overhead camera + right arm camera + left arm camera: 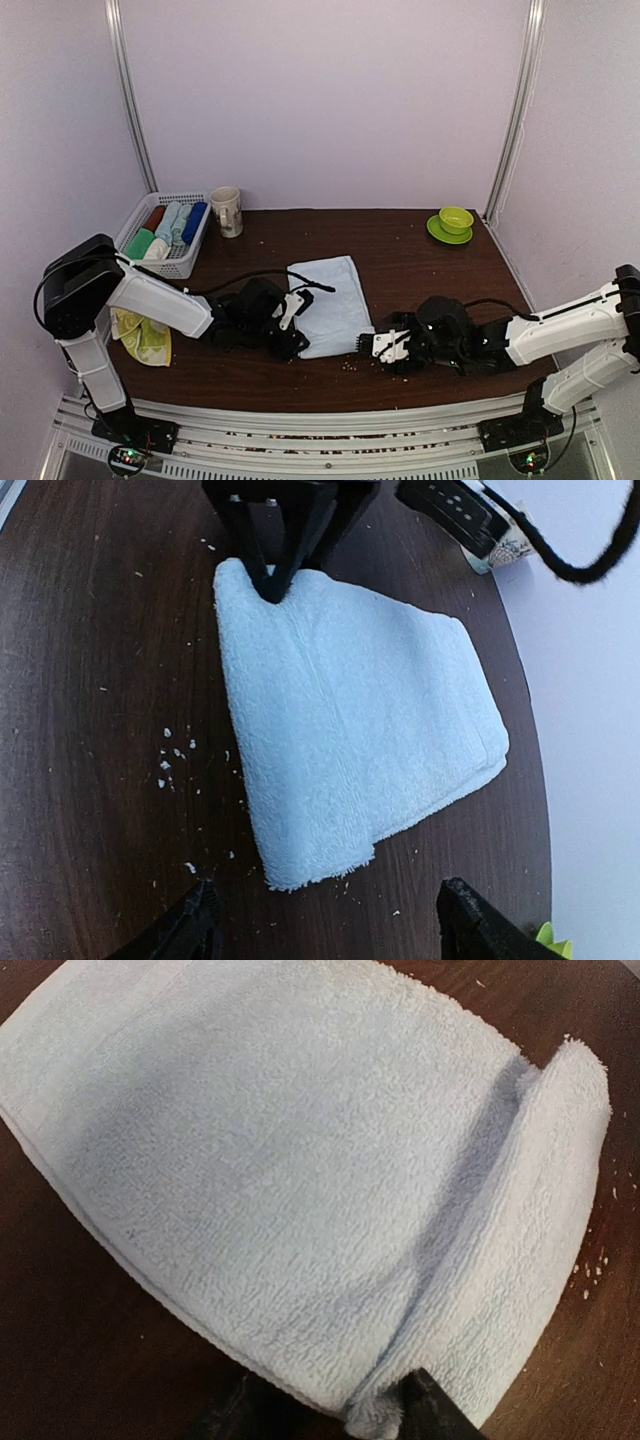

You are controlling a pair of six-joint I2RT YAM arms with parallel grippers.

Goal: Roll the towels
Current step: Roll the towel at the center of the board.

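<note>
The pale blue-white towel (332,295) lies flat in the middle of the table. It fills the left wrist view (280,1160), where its near edge is folded over in a thick flap. My left gripper (298,342) is shut on the towel's near left corner (345,1410); the right wrist view shows its fingers (268,575) meeting on that corner. My right gripper (370,345) is open and empty (335,925), just short of the towel's near right corner (300,870). The yellow-green towel (146,337) lies crumpled at the table's left edge.
A white slatted basket (185,265) with several rolled towels stands at the back left, with a mug (227,211) beside it. A green cup on a saucer (455,222) stands at the back right. Pale crumbs (170,760) dot the dark table near the towel.
</note>
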